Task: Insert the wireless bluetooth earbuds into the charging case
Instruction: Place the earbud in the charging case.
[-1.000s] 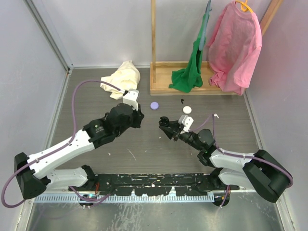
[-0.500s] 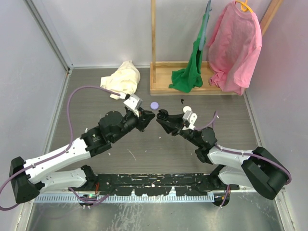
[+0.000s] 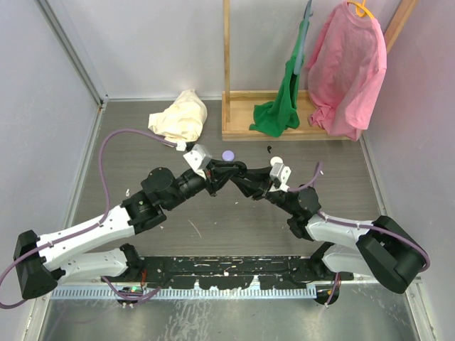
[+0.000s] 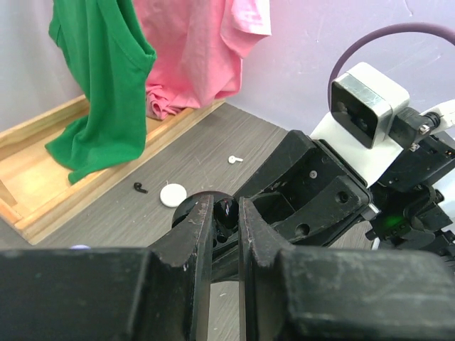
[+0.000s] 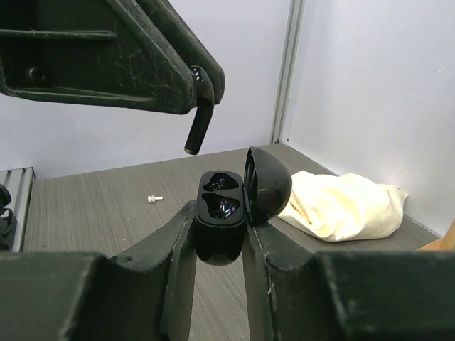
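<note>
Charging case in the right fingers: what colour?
The charging case is glossy black, clearest in the right wrist view.

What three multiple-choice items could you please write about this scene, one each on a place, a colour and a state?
1. Where is the black stemmed earbud, held by the left claw, relative to the glossy black charging case? A. under it B. just above it C. seated inside it
2. What colour is the crumpled cloth? A. cream B. blue C. red
3. How is the case's domed lid? A. shut B. detached C. hinged open
Key: B, the earbud hangs over the case in the right claw; A, the cloth is pale cream; C, both sockets show.
</note>
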Tool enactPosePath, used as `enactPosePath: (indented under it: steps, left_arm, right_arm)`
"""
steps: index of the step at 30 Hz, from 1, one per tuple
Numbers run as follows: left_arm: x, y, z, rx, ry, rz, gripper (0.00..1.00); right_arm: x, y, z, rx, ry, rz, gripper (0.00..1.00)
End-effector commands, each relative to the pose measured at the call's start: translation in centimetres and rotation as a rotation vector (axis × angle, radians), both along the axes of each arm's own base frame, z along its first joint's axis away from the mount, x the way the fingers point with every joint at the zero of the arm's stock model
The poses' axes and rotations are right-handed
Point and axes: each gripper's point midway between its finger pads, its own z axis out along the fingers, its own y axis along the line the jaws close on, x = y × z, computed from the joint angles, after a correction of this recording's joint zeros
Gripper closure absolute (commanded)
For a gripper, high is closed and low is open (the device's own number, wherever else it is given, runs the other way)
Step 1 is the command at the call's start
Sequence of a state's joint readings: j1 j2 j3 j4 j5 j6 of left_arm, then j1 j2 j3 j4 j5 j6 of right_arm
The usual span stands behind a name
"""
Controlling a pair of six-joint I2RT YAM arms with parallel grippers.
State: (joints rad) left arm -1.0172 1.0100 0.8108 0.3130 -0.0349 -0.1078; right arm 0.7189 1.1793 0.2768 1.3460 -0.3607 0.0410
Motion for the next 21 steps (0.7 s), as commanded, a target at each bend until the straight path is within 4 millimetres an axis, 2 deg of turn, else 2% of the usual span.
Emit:
enactPosePath:
  steps: [1,13,21]
  left_arm:
    - [-0.5,-0.3,2.6,-0.068,-0.115,-0.019,0.88]
    - [-0.2,-0.6,1.0,0.007,-0.167,0.004,0.88]
    - [-0.1,-0.3,0.6,0.035,-0.189,0.023,0.88]
  right_arm:
    - [-0.8,0.0,3.5,0.086,-0.095,0.026,0.99]
    - [-1.2,0.0,4.0,0.096,-0.112,0.038,0.99]
    - [-1.1,0.1,4.0,0.094,-0.112,0.039,0.99]
